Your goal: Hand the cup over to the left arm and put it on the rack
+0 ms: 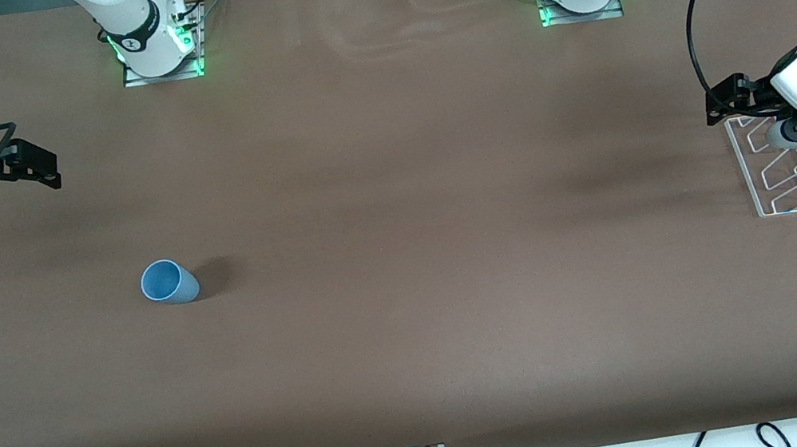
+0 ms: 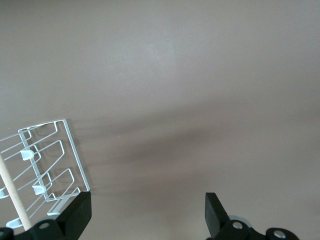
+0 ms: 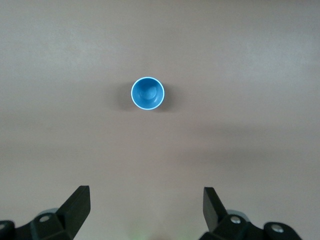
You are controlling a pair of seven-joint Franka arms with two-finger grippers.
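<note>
**Nothing done yet: the cup stands alone, both claws wide and empty**

The task is at its very start, as far as the pictures show. The cup stands upright on the brown table, mouth up, toward the right arm's end, and nothing touches it. The rack lies at the left arm's end of the table, well apart from the cup, and its prongs carry nothing.

The right gripper hangs over the table at the right arm's end, its fingers spread fully apart with nothing between them; in its wrist view the cup is seen from above, not yet between the fingers. The left gripper hangs over the edge of the rack, also fully open and empty.

All steps are left, I judge: the right arm must pick up the cup, hand it to the left arm, and then the left arm must place it on the rack.
</note>
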